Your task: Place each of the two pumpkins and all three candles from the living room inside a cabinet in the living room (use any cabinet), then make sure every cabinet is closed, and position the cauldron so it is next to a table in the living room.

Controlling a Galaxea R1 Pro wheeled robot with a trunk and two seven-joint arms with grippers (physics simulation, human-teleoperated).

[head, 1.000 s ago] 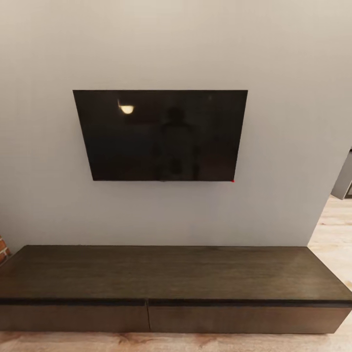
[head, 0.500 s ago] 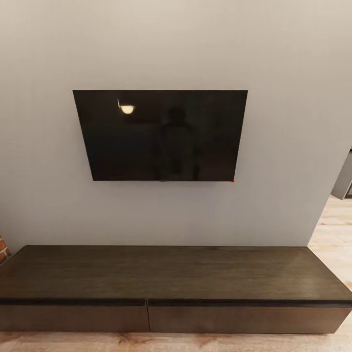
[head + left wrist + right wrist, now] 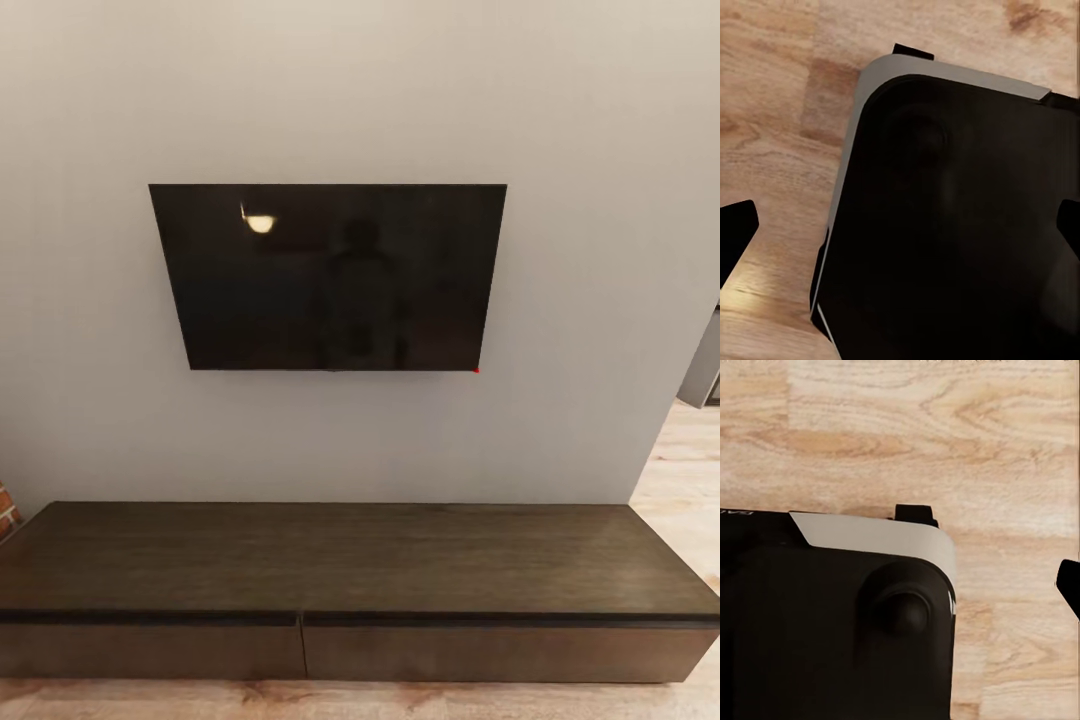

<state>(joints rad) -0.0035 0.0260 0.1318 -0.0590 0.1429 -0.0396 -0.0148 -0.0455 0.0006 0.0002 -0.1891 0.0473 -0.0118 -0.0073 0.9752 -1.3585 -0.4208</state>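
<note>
Cabinet: the long low dark-brown cabinet (image 3: 350, 590) stands against the grey wall (image 3: 600, 200), its back edge touching the wall's foot.
Cabinet's long axis: it runs left to right across the head view, parallel to the wall, with the front facing the robot.
Drawer fronts: two fronts sit side by side along the front edge, the left one (image 3: 150, 650) and the right one (image 3: 500, 652); both lie flush and shut, meeting at a thin seam near the middle.
Cabinet top: bare dark wood.
Television: a black screen (image 3: 330, 275) hangs on the wall above the cabinet, well apart from its top.
Floor: pale wood planks (image 3: 685, 470) show past the cabinet's right end and along its front.
Left gripper (image 3: 900, 232): the dark fingertips sit at opposite edges of the left wrist view, spread wide, with nothing between them; below is the robot's black base (image 3: 960, 225) and the floor.
Right gripper: one dark fingertip (image 3: 1070, 585) shows at the edge of the right wrist view; how far it is spread cannot be told.
Change from earlier frames: none; the head view and the cabinet match the picture of a second ago.
</note>
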